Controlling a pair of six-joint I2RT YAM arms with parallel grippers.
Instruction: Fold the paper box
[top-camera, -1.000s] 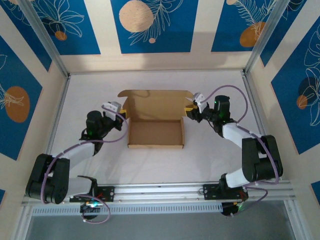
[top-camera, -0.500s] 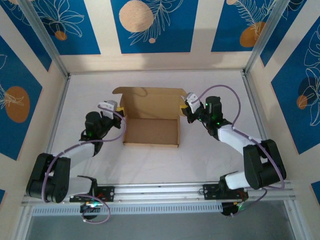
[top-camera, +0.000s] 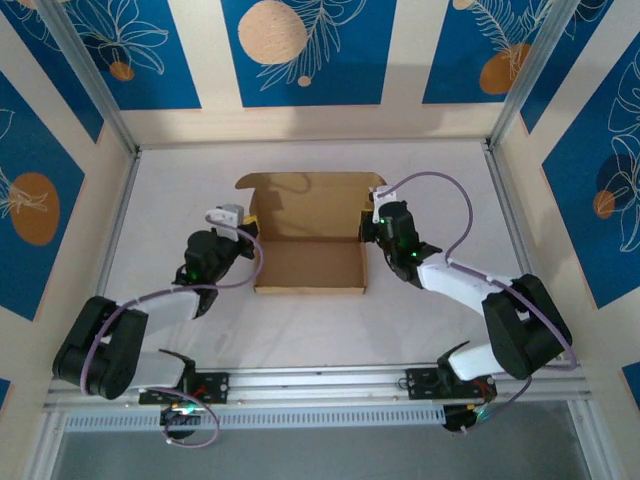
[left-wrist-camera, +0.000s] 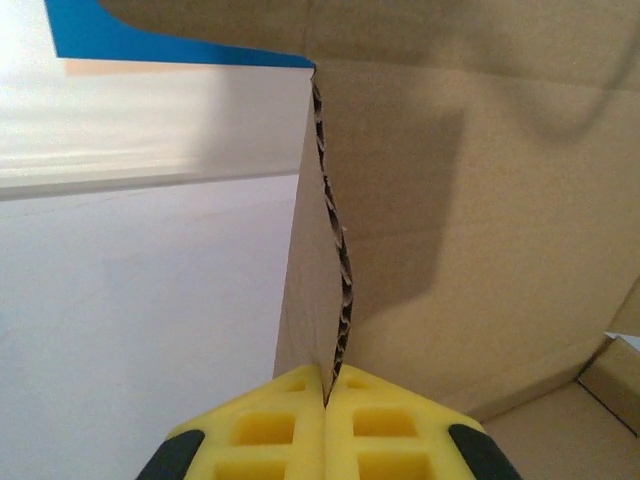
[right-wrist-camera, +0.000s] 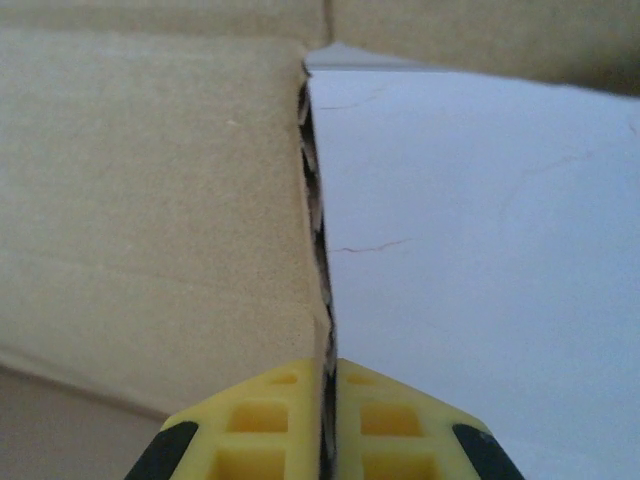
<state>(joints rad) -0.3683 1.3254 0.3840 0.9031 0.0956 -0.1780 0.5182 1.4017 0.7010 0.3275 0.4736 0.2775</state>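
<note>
Beyond and to both sides of the box stand walls (top-camera: 300, 50) of cream board set with deep blue panels, printed with pale orange discs and thin white leaf outlines. Bare aluminium posts (top-camera: 88, 80) run down their corners. Under the box lies the bench (top-camera: 300, 330), a matt white sheet with faint creases and hairline marks, edged on the near side of the box by a ribbed metal rail (top-camera: 320, 380). The box (top-camera: 310, 268) sits about mid-bench: plain brown corrugated card, a shallow rectangular tray with low walls and a flat floor. Behind the tray a wider lid panel with rounded ears rises from its far wall; how steeply it leans I cannot tell. The left arm (top-camera: 150, 305) and right arm (top-camera: 470, 290), black joints with white links, reach in from either side of the box, each trailing a looped purple cable (top-camera: 430, 176). The left tool (top-camera: 243, 233) meets the box at its far left corner, the right tool (top-camera: 370, 222) at its far right corner. In the wrist views each tool's yellow pads (left-wrist-camera: 265, 430), moulded with square hollows, are pressed together on a thin card panel of the box seen edge-on, its fluted core wavy and slightly ragged, so both tools are clamped on the box.
</note>
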